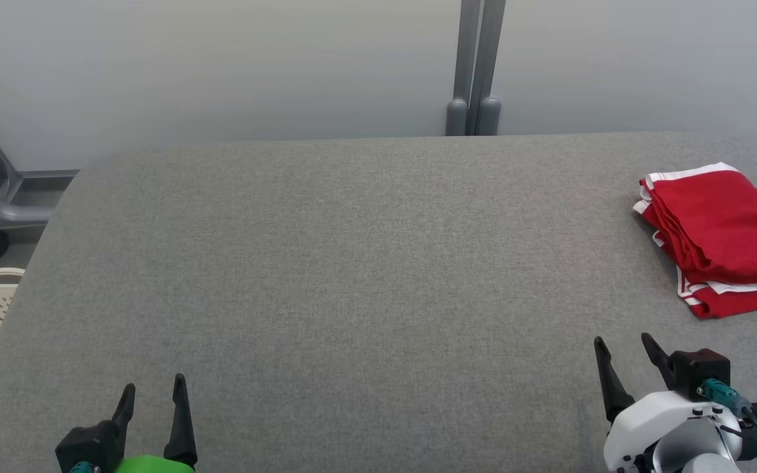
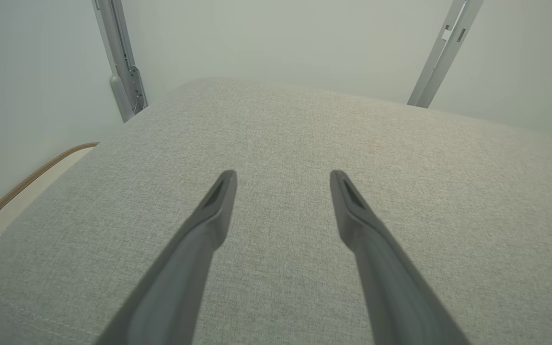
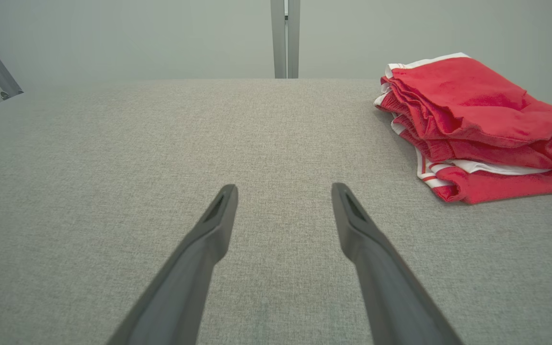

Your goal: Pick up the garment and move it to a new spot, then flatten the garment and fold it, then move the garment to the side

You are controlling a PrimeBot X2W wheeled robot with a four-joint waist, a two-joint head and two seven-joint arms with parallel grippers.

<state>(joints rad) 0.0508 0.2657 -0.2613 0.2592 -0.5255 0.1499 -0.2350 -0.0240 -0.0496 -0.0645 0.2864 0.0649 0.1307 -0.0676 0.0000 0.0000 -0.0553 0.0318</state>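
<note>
The left claw [image 1: 155,383] and right claw [image 1: 622,339] both stand spread wide over the grey counter [image 1: 352,263], holding nothing. The folded red garment [image 1: 723,230] lies on the counter's right side, apart from the right claw.

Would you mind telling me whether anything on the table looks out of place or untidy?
Nothing stands out. The red garment lies folded at the right side of the table, its layers slightly uneven, with white trim peeking out.
</note>
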